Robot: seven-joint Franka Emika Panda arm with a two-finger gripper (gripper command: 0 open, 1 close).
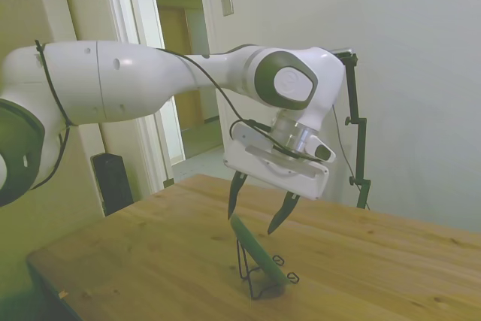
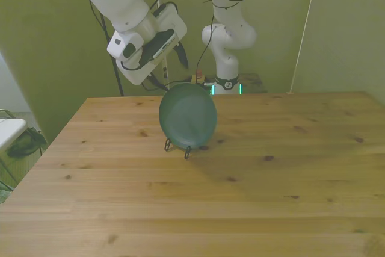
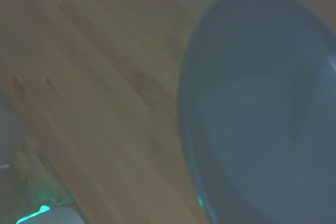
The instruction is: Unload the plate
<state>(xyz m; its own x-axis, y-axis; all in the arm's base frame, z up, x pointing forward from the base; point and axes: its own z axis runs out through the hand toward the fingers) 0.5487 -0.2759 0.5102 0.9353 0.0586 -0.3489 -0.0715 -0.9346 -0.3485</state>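
Plate (image 1: 256,255) is seen standing on edge, tilted, in the black wire rack (image 1: 255,280) near the middle of the wooden table (image 2: 289,173). Its dark green face is turned toward the front camera in the front view (image 2: 187,116); in the side view only the thin rim edge is shown. Gripper (image 1: 257,209) is held just above the plate's upper rim, fingers spread apart, nothing pinched. One fingertip (image 1: 234,204) appears close to the rim top, the other fingertip (image 1: 279,219) off to the far side; contact cannot be confirmed. In the wrist view a blurred plate (image 3: 262,108) fills much of the frame beside bare table wood.

Step in hand is judged as the approach for a rim grasp, task not yet started on the lift. For a good grasp, the fingers should be lowered so the rim is straddled, one finger on each face, aligned with the plate's tilt. Closing should be done only once the rim sits well between the pads. The lift is best made along the plate's own lean, so the rack wires are not dragged or the rack tipped. A shallow pinch on the glossy rim risks slipping.
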